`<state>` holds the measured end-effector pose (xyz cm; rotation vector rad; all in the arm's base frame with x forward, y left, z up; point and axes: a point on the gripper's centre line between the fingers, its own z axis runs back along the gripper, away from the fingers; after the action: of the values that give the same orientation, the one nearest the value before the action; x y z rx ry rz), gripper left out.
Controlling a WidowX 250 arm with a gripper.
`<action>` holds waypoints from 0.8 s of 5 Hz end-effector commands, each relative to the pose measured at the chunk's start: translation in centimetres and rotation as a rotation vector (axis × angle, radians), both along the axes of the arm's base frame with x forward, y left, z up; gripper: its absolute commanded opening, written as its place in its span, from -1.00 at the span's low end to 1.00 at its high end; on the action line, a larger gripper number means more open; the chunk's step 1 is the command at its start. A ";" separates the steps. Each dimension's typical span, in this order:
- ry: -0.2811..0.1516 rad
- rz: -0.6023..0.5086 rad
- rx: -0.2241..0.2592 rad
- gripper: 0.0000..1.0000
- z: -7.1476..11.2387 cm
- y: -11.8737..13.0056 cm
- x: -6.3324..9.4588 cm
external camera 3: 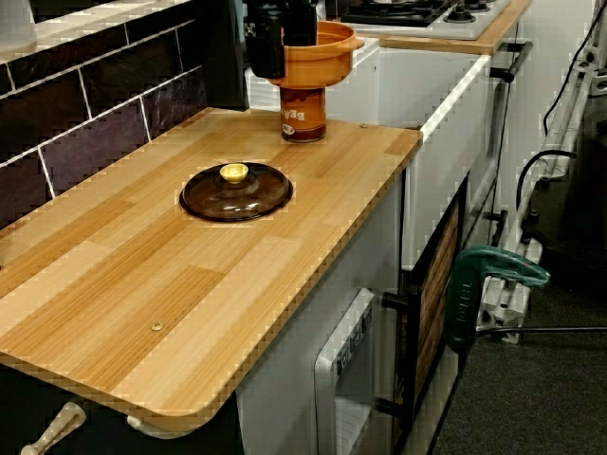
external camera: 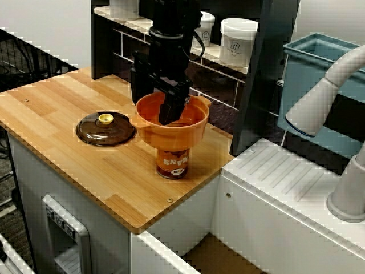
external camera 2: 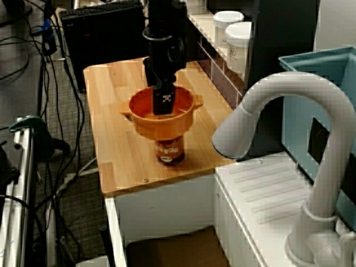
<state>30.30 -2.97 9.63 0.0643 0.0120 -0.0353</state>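
In the view across the counter, my black gripper (external camera: 162,107) comes down from above onto an orange pot (external camera: 191,128). One finger (external camera: 172,108) is inside the pot and the other is outside its far rim, so the gripper is shut on the rim. The pot is directly on top of a brown labelled can (external camera: 172,162) that stands upright on the wooden counter (external camera: 68,103). I cannot tell whether the pot rests on the can or hangs just above it. The faucet-side view shows the same pot (external camera 2: 142,119), can (external camera 2: 168,151) and gripper (external camera 2: 163,103). In the low view along the counter, the pot (external camera 3: 318,64) tops the can (external camera 3: 302,116).
A dark glass lid with a gold knob (external camera: 105,128) (external camera 3: 235,191) lies flat left of the can. White jars (external camera: 238,40) stand on the black shelf behind. A white faucet (external camera: 325,97), a teal bin (external camera: 319,63) and a ribbed drainboard (external camera: 279,171) are to the right.
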 end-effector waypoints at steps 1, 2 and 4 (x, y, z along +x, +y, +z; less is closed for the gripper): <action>-0.045 -0.016 -0.018 -1.00 2.2 0.3 0.1; -0.044 -0.017 -0.037 -1.00 3.4 0.7 0.0; -0.057 -0.031 -0.103 -1.00 7.8 2.1 -1.0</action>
<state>29.44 -1.12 15.72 -0.0366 0.0194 -0.0613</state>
